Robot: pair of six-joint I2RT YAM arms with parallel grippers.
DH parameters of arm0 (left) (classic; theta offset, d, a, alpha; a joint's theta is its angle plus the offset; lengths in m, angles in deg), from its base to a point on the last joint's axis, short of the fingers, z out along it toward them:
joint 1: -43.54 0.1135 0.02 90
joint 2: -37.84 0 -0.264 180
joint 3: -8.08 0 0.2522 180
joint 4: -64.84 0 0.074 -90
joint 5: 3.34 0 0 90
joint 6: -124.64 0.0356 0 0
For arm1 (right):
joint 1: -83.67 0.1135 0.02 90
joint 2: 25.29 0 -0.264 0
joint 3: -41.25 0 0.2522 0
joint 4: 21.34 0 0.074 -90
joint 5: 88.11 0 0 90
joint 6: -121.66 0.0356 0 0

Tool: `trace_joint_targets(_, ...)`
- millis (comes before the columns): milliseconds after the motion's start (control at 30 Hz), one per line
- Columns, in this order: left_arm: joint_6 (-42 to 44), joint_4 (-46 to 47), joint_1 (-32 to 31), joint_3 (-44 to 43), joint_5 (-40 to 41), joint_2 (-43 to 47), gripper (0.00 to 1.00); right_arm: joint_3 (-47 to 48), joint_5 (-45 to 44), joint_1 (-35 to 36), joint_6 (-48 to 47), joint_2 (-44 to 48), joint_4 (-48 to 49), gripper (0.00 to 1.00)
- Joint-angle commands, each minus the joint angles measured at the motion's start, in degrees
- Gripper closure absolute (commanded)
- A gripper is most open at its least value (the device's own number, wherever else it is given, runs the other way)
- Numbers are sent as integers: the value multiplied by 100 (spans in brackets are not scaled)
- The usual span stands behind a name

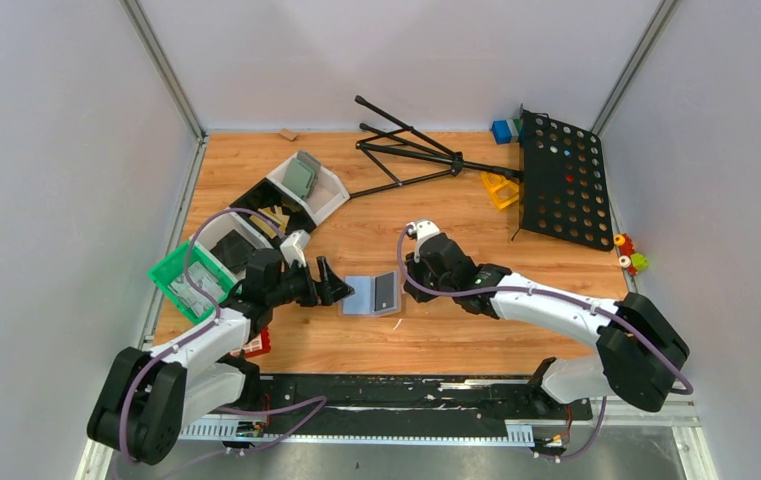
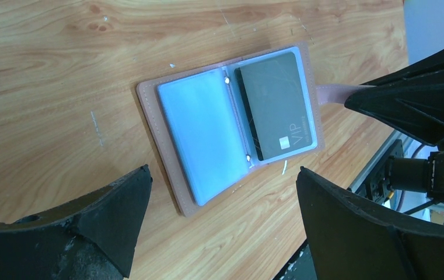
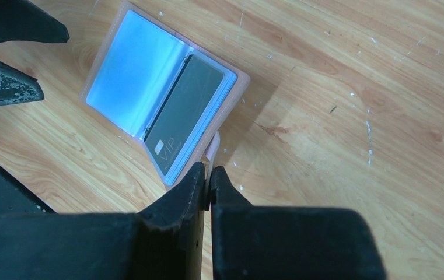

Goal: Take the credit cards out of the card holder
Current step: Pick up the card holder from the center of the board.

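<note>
Found card holder [image 1: 371,294] lying open, card side tilted up off tabletop [image 1: 436,210], between both arms. Logged right tool [image 3: 209,172] pinched together on pink strap [image 3: 213,146] at holder's edge, likely to anchor it against sliding. Logged left tool [image 2: 223,171] spread wide above the open pages, touching nothing, probably lined up for the pull. Counted 1 black credit card [image 2: 278,108], tucked in the sleeve nearer the strap. Cannot tell of others behind it.
</note>
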Motion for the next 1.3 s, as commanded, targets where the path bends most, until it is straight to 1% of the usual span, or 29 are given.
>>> trace_joint_targets(0, -138, 898, -104, -12, -93, -273, 0, -98, -165, -57, -337, 173, 327, 100)
trace_joint_targets(100, 7, 602, -186, -172, 111, -383, 0, -92, -168, -139, -370, 137, 240, 100)
trace_joint_targets(233, 325, -298, -374, -546, 634, -479, 0, 99, -138, -422, -176, -56, -170, 98)
trace_joint_targets(333, 313, -581, -469, -729, 650, -647, 0, 234, 161, -695, -10, -271, -412, 95)
trace_joint_targets(400, 286, -666, -534, -776, 644, -730, 0, 217, 443, -788, 68, -319, -403, 93)
trace_joint_targets(433, 266, -686, -583, -797, 645, -761, 0, 194, 500, -814, 109, -325, -390, 92)
trace_joint_targets(500, 210, -715, -700, -824, 693, -800, 0, 145, 566, -834, 183, -350, -339, 85)
trace_joint_targets(533, 181, -712, -777, -845, 737, -833, 0, 127, 586, -840, 214, -383, -334, 81)
trace_joint_targets(600, 153, -731, -950, -915, 830, -912, 0, 110, 564, -846, 297, -440, -350, 66)
trace_joint_targets(667, 108, -734, -1084, -974, 939, -1003, 0, 61, 543, -842, 390, -450, -311, 36)
trace_joint_targets(700, 93, -720, -1132, -991, 981, -1050, 0, 33, 560, -844, 457, -442, -267, 23)
trace_joint_targets(733, 75, -702, -1153, -1010, 1001, -1095, 0, 12, 595, -842, 504, -433, -227, 16)
trace_joint_targets(767, 53, -674, -1168, -1012, 1008, -1140, 0, 14, 619, -838, 571, -439, -213, 11)
trace_joint_targets(800, 37, -642, -1177, -1019, 1007, -1181, 0, 27, 636, -841, 614, -446, -201, 8)
trace_joint_targets(867, -6, -576, -1193, -1021, 989, -1264, 0, 72, 642, -844, 686, -511, -227, 5)
trace_joint_targets(967, -28, -546, -1228, -1046, 964, -1385, 0, 150, 712, -834, 718, -653, -243, 5)
trace_joint_targets(1133, -39, -501, -1268, -1049, 903, -1445, 0, 182, 825, -843, 796, -860, -160, 10)
trace_joint_targets(1200, -37, -487, -1275, -1026, 891, -1436, 0, 195, 851, -842, 818, -959, -145, 14)
trace_joint_targets(1267, -36, -486, -1277, -1021, 883, -1440, 0, 208, 928, -843, 817, -1058, -126, 20)
